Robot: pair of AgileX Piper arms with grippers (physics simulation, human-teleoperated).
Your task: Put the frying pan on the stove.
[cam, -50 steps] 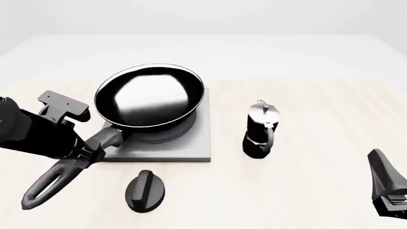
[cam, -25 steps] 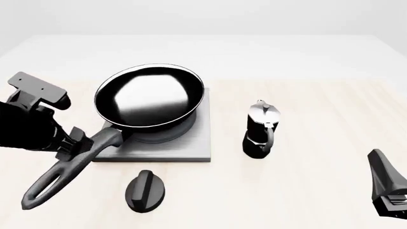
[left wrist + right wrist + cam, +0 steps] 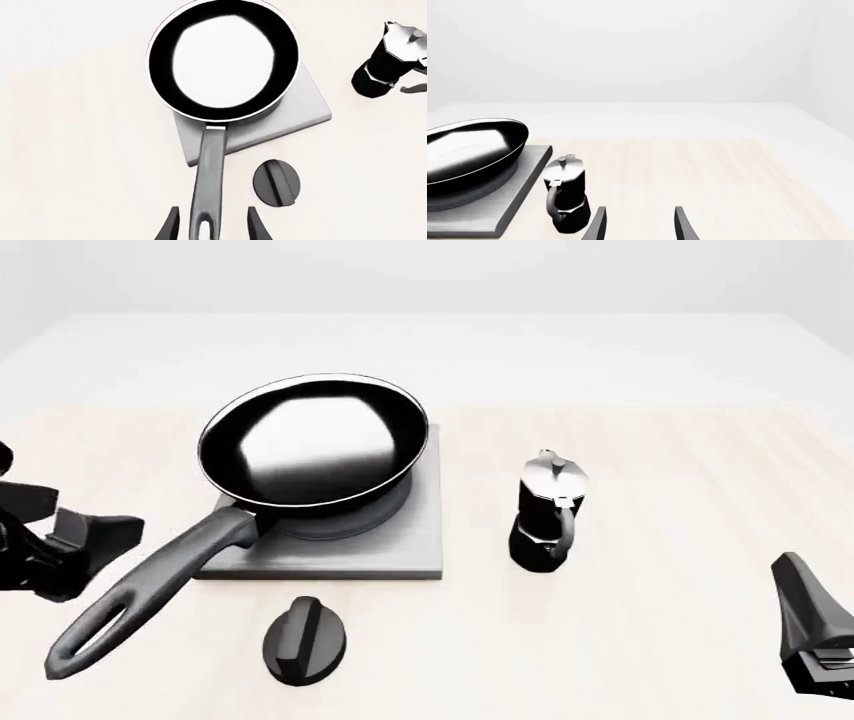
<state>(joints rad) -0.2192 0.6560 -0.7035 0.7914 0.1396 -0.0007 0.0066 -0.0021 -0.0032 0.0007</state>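
Front view: moka pot (image 3: 546,512) beside stove (image 3: 400,540)

Left tool (image 3: 67,550) hangs low at the left, fingers spread; right tool (image 3: 637,222) likewise parted.

Both arms are matte black. The left gripper (image 3: 60,545) shows as blocky, angular black pieces with flat facets; its two fingers (image 3: 168,227) are thin dark blades tapering to points. The right gripper (image 3: 811,635) is a ribbed black wedge (grey highlights along its edges), with matching slim fingers (image 3: 598,224).
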